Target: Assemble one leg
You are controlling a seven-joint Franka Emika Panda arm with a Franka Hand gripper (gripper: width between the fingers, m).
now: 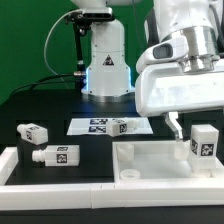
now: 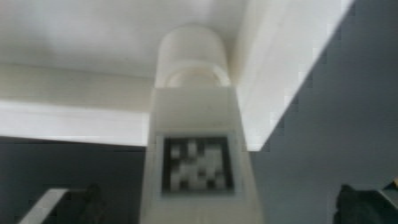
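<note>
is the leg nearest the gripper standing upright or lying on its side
Upright. In the exterior view the leg stands on end, taller than wide, its tag facing the camera, at the tray-shaped part.

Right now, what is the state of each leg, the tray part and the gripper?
Standing leg: upright in the tray part, between the fingers, not gripped.
Board leg: loose on the marker board.
Rear left leg: lying loose.
Front left leg: lying loose.
Tray part: flat, rims up.
Gripper: open.
</note>
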